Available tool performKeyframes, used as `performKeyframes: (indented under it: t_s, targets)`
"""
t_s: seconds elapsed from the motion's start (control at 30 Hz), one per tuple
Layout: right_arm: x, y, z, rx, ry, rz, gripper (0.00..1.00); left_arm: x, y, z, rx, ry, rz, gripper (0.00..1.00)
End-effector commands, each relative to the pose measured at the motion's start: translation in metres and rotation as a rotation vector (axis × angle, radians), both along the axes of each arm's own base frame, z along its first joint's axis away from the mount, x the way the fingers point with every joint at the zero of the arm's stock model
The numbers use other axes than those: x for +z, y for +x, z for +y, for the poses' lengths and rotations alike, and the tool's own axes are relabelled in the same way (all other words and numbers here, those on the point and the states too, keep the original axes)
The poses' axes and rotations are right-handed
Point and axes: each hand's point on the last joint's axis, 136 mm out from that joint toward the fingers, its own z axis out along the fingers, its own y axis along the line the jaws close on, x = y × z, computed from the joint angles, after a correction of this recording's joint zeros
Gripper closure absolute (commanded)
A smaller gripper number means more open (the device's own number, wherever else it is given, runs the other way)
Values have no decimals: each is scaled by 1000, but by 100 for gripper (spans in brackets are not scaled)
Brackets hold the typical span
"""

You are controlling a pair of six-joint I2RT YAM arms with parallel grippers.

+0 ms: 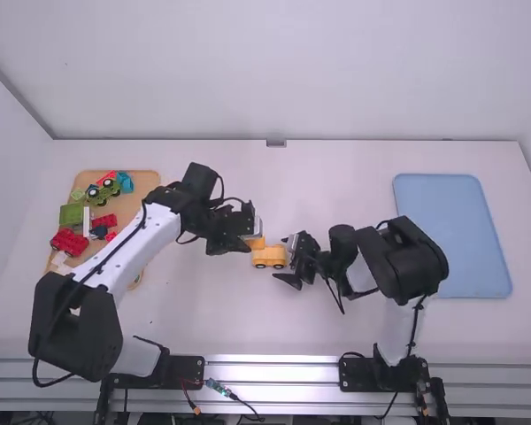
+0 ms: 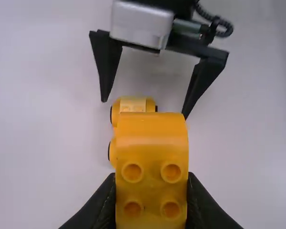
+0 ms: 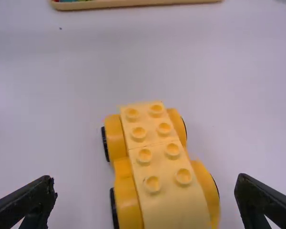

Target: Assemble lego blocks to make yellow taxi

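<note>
In the high view my left gripper (image 1: 248, 237) is over the yellow car base (image 1: 268, 257), and my right gripper (image 1: 292, 262) is at the base's right end. The left wrist view has my left gripper (image 2: 151, 195) shut on an orange-yellow studded block (image 2: 151, 162), held above the car base (image 2: 132, 104), part of which it hides. In the right wrist view my right gripper (image 3: 145, 191) stands open, one finger on each side of the wheeled base (image 3: 157, 157), not touching it. Studs show on the base's top.
A wooden tray (image 1: 142, 180) with several coloured blocks and small vehicles lies on the left of the table, partly behind the left arm. A blue tray (image 1: 451, 235) lies at the right.
</note>
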Motion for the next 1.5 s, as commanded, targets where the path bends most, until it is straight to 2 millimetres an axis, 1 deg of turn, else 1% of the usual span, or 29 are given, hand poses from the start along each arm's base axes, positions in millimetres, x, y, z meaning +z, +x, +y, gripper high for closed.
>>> performKeyframes:
  t_s: [0.0, 0.07, 0.17, 0.23, 0.27, 0.37, 0.5, 0.53, 0.57, 0.7, 0.83, 0.87, 0.9, 0.97, 1.0, 1.03, 1.07, 1.17, 1.37, 1.47]
  targets:
    - [-10, 13, 5, -41, -27, 7, 1, -5, -4, 1, -10, 4, 21, 98]
    - [-14, 16, 11, -26, -25, 6, 1, -6, -7, 2, -17, 12, 26, 98]
    - [-12, 11, 21, 52, 7, -6, 1, -8, -10, 3, -30, 21, 32, 98]
    - [-14, 12, 25, 66, 15, -1, 0, -12, -12, 4, -28, 22, 38, 98]
    - [-15, 13, 26, 67, 16, 1, 0, -15, -13, 4, -28, 23, 39, 98]
    - [-21, 15, 27, 82, 23, 12, 3, -34, -15, 7, -24, 31, 32, 98]
    - [-19, 10, 27, 122, 50, 20, 5, -51, -17, 4, -26, 6, 9, 98]
    - [-19, 7, 26, 137, 51, 4, 5, -51, -17, 2, -30, -10, 8, 98]
    - [-20, 5, 24, 145, 48, -12, 9, -52, -18, 1, -31, -21, 6, 98]
    - [-21, 2, 23, 145, 44, -19, 11, -49, -16, -3, -38, -49, -6, 98]
    - [-21, -1, 23, 174, 46, -31, 20, -48, -7, -3, 15, -50, -7, 98]
    - [-22, -1, 24, 175, 43, -22, 28, -49, -2, -4, 38, -52, -5, 98]
    - [-23, 0, 24, 175, 42, -18, 31, -50, 0, -4, 49, -53, -2, 98]
    - [-23, 2, 25, 177, 40, -8, 47, -55, 3, -5, 56, -50, 16, 98]
    - [-22, 3, 26, 187, 43, -4, 53, -59, 6, -5, 66, -42, 44, 98]
    - [-22, 2, 27, 190, 45, -2, 53, -60, 6, -5, 68, -39, 47, 99]
    - [-21, 1, 28, 206, 50, -6, 53, -65, 9, -4, 78, -22, 66, 98]
    - [-20, 1, 30, 225, 57, 4, 53, -73, 16, -7, 70, -10, 109, 98]
    - [-21, -2, 29, 247, 52, -36, 53, -80, 25, -9, 67, 2, 139, 98]
    - [-23, -4, 25, 248, 46, -46, 53, -85, 24, -13, 38, 8, 139, 99]
